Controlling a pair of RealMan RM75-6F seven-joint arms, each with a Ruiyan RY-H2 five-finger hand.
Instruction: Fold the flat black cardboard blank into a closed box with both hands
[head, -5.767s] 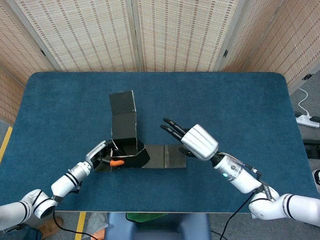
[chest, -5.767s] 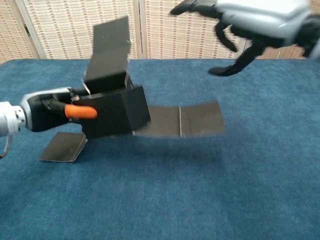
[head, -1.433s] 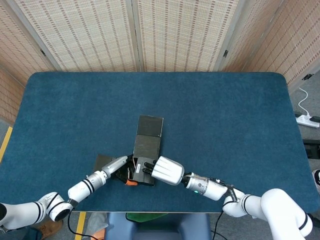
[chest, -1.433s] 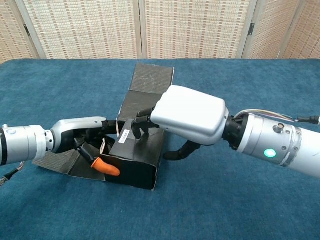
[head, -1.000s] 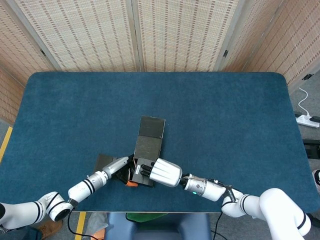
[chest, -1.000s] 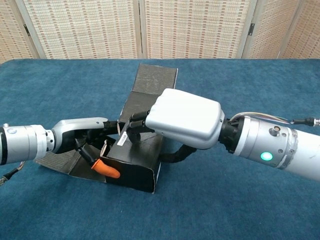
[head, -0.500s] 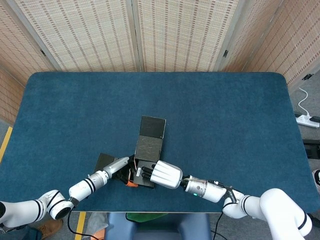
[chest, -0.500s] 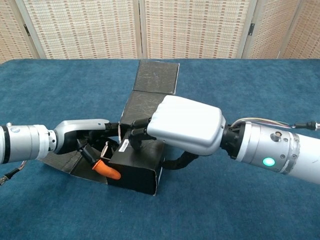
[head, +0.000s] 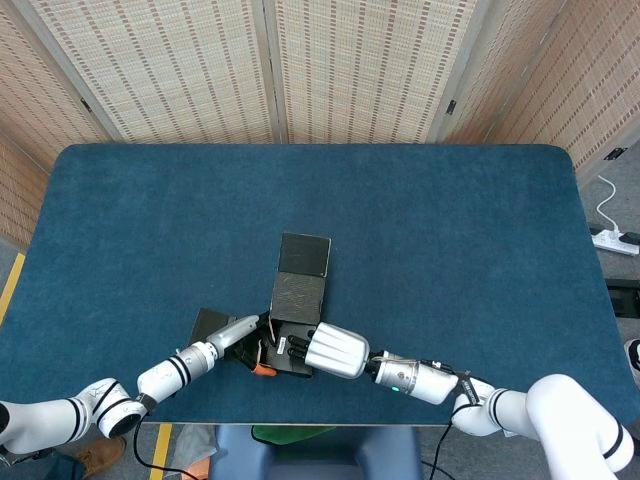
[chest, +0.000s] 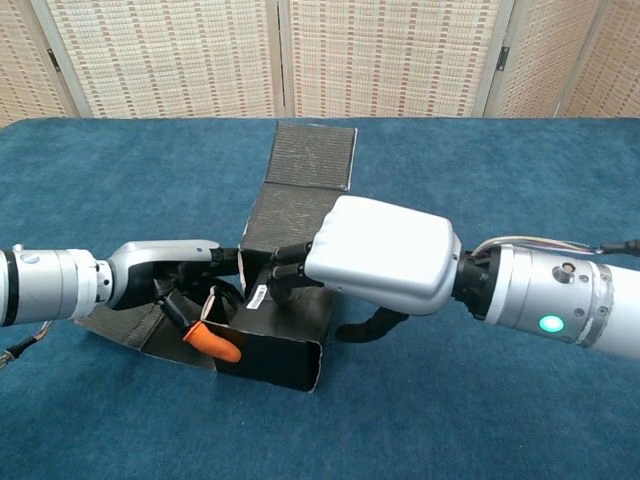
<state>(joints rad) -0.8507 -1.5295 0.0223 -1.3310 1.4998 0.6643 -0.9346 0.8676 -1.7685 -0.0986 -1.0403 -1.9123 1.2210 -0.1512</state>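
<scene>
Low in the frame, my right hand (chest: 385, 262) presses curled fingers on the half-folded black cardboard box blank (chest: 290, 250); my left hand (chest: 165, 275), at lower left, grips its side wall. I judge the card light, stiff along panels, weak at creases, so best held near the folds. Matte black, its long flap runs toward mid-frame across the blue desk (chest: 500, 160).

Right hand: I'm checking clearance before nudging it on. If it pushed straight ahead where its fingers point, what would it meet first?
The right hand already touches the black cardboard box; beyond it is probably the left hand, though depth is unclear.
</scene>
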